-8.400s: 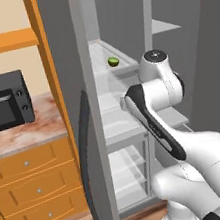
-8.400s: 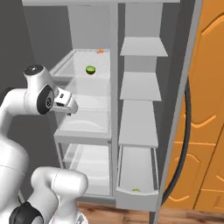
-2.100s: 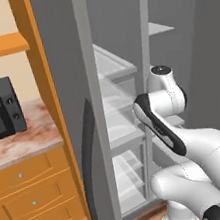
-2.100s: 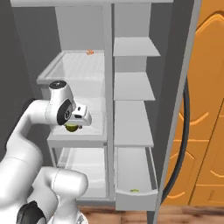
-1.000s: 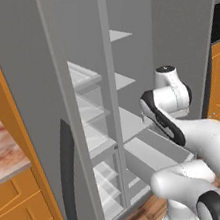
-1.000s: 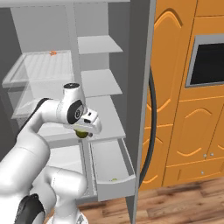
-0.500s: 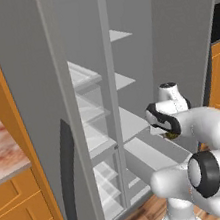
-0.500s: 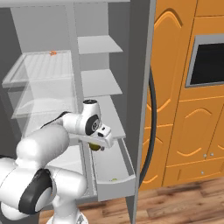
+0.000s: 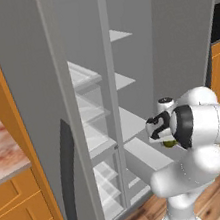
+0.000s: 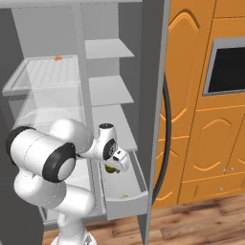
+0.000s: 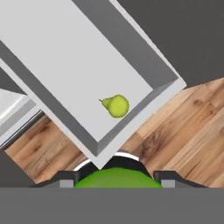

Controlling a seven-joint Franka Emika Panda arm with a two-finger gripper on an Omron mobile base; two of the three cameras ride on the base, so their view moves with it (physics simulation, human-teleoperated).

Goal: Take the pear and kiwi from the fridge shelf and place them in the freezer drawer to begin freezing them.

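Note:
My gripper is shut on the kiwi, a green-and-brown oval that hangs just above the open freezer drawer. In the hand view the kiwi bulges green between my fingertips at the bottom. Below it the pear lies pale yellow-green on the drawer's grey floor near the front corner. The pear is a small speck at the drawer's front in the right base view. The fridge shelf is the translucent ribbed panel at upper left. From the left, my gripper shows behind the bulky forearm.
A tiny orange item sits at the back of the ribbed shelf. Plain grey shelves stack above the drawer. The open freezer door stands just right of the drawer, with orange cabinets and a wood floor beyond.
The arm has swung down and forward, and the kiwi has come from beside the shelves to just above the open drawer. The grip on the kiwi holds.

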